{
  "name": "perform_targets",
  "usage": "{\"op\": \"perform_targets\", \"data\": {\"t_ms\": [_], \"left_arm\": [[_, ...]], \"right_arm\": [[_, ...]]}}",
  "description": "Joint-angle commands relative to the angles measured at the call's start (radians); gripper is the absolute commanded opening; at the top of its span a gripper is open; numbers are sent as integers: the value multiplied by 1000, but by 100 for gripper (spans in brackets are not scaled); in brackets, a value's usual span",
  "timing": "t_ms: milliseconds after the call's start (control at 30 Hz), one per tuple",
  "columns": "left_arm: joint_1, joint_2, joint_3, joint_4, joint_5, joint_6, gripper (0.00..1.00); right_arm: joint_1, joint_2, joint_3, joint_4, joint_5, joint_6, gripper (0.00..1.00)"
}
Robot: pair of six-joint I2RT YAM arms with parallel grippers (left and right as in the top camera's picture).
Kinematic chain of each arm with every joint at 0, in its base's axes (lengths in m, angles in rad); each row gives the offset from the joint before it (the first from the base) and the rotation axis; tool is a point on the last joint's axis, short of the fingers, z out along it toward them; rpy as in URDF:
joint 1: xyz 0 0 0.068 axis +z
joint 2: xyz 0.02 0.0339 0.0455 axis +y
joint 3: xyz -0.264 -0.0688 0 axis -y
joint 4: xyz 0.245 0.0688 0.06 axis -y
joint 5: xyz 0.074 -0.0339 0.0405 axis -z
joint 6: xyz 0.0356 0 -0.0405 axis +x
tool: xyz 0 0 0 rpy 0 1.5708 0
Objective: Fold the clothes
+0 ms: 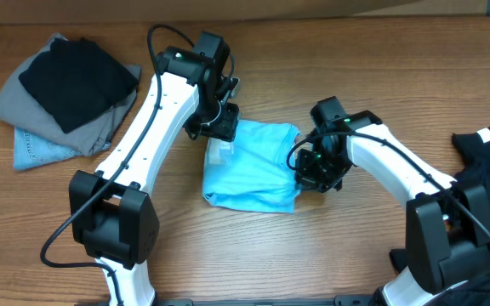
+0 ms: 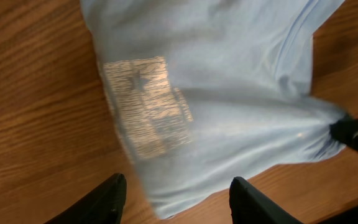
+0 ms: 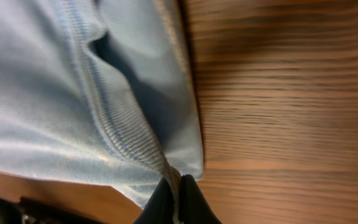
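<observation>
Shirt: your light blue T-shirt point(image 1: 253, 170) lies bunched at the centre of the overhead frame, flat on the wooden table point(image 1: 253, 263).
Shape: the bundle is nearly as wide as it is tall from above, so you get no clear long axis (the folds hide the sleeves).
Left gripper: your left gripper point(image 1: 219, 126) hovers above the shirt's upper-left corner. In its wrist view the fingers point(image 2: 114, 199) stand apart with a cloth edge below them, and nothing is pinched.
Right gripper: your right gripper point(image 1: 317, 170) is at the shirt's right edge, jaws closed tight on the hem beside a ribbed seam point(image 3: 114, 124).
Key relation: the shirt lies between the two grippers, to the lower right of the left one and to the left of the right one. The left hovers above it, and only the right has hold.
Print: a pale printed patch point(image 2: 148, 109) shows through the fabric in the left wrist view, too blurred to read.
Next move (a judgement): you probably need the left jaws closed on their corner before you lift or draw the cloth over, or one side will drag.
Containers: none in view.
Other cloth: a pile of garments point(image 1: 66, 93) lies at the upper left, black on grey on denim. A black garment point(image 1: 483, 149) lies at the right edge, well apart from the shirt.
</observation>
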Motion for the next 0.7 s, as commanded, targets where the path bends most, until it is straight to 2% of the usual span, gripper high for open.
{"op": "perform_targets", "data": {"t_ms": [0,167,267,333,367,400,433,533,600,667], "left_arm": [[4,-11,13,-16,-9,18,56],[3,-11,13,-50,-3,18,47],[2,-11,6,-66,43,19,49],[0,-11,-9,-68,108,54,51],[-2,-11,-18,-68,130,67,51],[-5,-11,-27,-69,145,75,51],[-9,-11,-40,-70,153,77,51],[-26,-11,-85,-58,155,78,52],[-42,-11,-134,-33,155,78,52],[-60,-11,-190,-4,155,78,50]], "right_arm": [[-18,-19,18,-15,58,-6,4],[-11,-19,18,-20,61,-11,5],[-11,-19,18,-20,101,-3,6],[-11,-17,18,-22,160,36,11],[-13,-15,18,-24,192,61,19],[-17,-15,17,-27,219,83,31],[-22,-15,17,-28,241,101,33],[-48,-15,17,-23,232,104,36],[-70,-16,17,-21,198,95,33],[-91,-18,18,-5,115,24,30]]}}
